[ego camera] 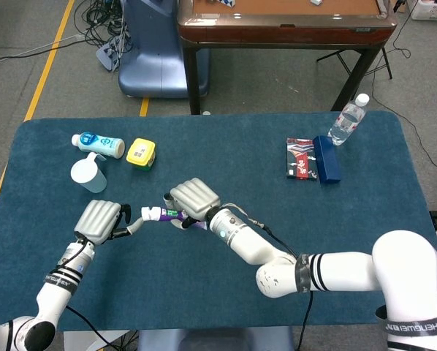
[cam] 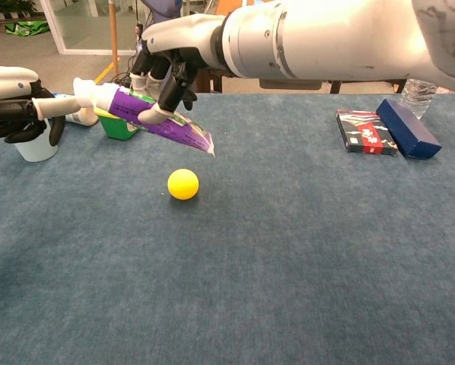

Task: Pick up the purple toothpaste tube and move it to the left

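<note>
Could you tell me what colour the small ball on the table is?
Yellow; the ball shows best in the chest view.

Right robot hand was raised above the counter, fingers curled down around the purple toothpaste tube, arm reaching across leftward. Left robot hand was raised alongside, one finger extended, touching the tube's white cap.

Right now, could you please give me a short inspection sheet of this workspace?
Surface: blue cloth table.
Job's things: purple toothpaste tube, white cap leftward, airborne in right hand.
Clutter: yellow ball, green-yellow tub, white cup, white bottle, two flat boxes, water bottle.
Hands: left hand at the cap; contact unclear.
Cables: floor tangle.
Surroundings: wooden table.
</note>
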Robot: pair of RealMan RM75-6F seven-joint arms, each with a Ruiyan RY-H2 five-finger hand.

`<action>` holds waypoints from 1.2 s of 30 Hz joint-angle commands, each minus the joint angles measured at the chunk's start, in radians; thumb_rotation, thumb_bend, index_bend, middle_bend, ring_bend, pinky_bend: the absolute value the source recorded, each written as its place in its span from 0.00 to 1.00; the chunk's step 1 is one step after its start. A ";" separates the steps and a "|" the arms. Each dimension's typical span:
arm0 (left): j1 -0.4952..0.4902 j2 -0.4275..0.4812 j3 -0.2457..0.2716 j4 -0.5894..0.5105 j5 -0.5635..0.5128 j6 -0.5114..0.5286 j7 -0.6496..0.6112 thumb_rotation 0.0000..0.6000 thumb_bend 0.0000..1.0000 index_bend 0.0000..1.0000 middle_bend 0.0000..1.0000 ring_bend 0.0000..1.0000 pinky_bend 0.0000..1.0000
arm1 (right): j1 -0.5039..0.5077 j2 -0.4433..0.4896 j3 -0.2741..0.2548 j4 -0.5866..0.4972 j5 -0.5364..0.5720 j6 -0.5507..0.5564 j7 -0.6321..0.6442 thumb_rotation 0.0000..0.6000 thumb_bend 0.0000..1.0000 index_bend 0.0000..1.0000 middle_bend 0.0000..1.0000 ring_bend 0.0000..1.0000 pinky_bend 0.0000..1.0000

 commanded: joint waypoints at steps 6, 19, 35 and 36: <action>-0.013 0.002 0.010 -0.005 -0.005 0.008 0.022 0.00 0.16 0.55 0.85 0.79 0.83 | 0.011 -0.018 -0.011 0.007 0.013 -0.001 -0.008 1.00 0.83 0.97 0.88 0.76 0.46; 0.094 0.073 -0.032 0.029 0.054 0.111 -0.249 0.24 0.16 0.32 0.58 0.54 0.72 | -0.173 0.055 -0.019 -0.079 -0.187 0.016 0.222 1.00 0.83 0.97 0.88 0.76 0.48; 0.218 0.179 -0.099 0.021 0.305 0.109 -0.887 0.00 0.05 0.00 0.13 0.15 0.24 | -0.376 -0.069 -0.070 -0.066 -0.518 0.117 0.482 1.00 0.83 0.97 0.88 0.76 0.55; 0.221 0.177 -0.098 0.022 0.330 0.117 -0.916 0.00 0.04 0.00 0.13 0.15 0.24 | -0.383 -0.083 -0.074 -0.058 -0.532 0.123 0.489 1.00 0.83 0.97 0.88 0.76 0.56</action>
